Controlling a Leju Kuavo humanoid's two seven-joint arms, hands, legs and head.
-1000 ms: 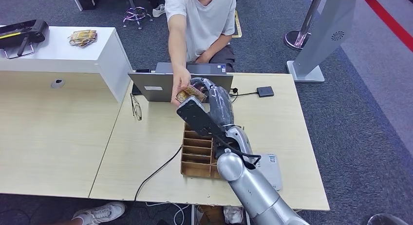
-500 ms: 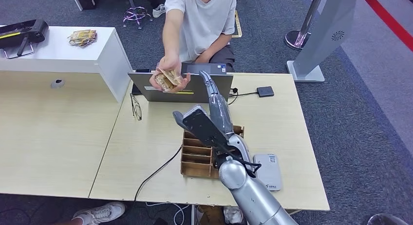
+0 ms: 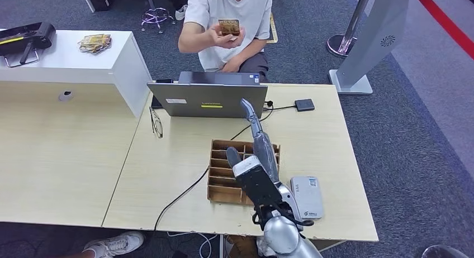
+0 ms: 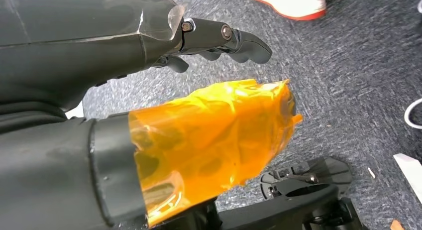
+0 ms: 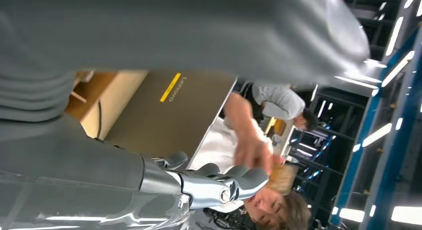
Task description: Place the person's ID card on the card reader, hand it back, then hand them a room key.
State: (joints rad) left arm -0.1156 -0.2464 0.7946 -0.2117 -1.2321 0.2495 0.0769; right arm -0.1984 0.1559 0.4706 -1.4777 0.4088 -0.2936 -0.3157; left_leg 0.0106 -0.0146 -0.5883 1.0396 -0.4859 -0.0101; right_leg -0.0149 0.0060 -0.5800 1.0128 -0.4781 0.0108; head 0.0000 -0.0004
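floor: grey carpet (image 3: pixel 425 118)
table (image 3: pixel 167 174): pale wood — laptop (image 3: pixel 208 99), divided wooden tray (image 3: pixel 226 180)
right robot hand (image 3: pixel 258 152): released, fingers straight
left robot hand (image 4: pixel 149 90): empty

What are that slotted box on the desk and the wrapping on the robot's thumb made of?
The slotted box looks like thin brown wood or fibreboard, matte, with flat dividers. The thumb wrapping looks like glossy translucent orange tape or film: it wrinkles and catches light.

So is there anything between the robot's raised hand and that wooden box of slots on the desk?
Nothing visible. The right hand hangs well above the wooden slotted box, fingers apart and holding nothing. The laptop stands farther back, out of the way. The person holds the card.
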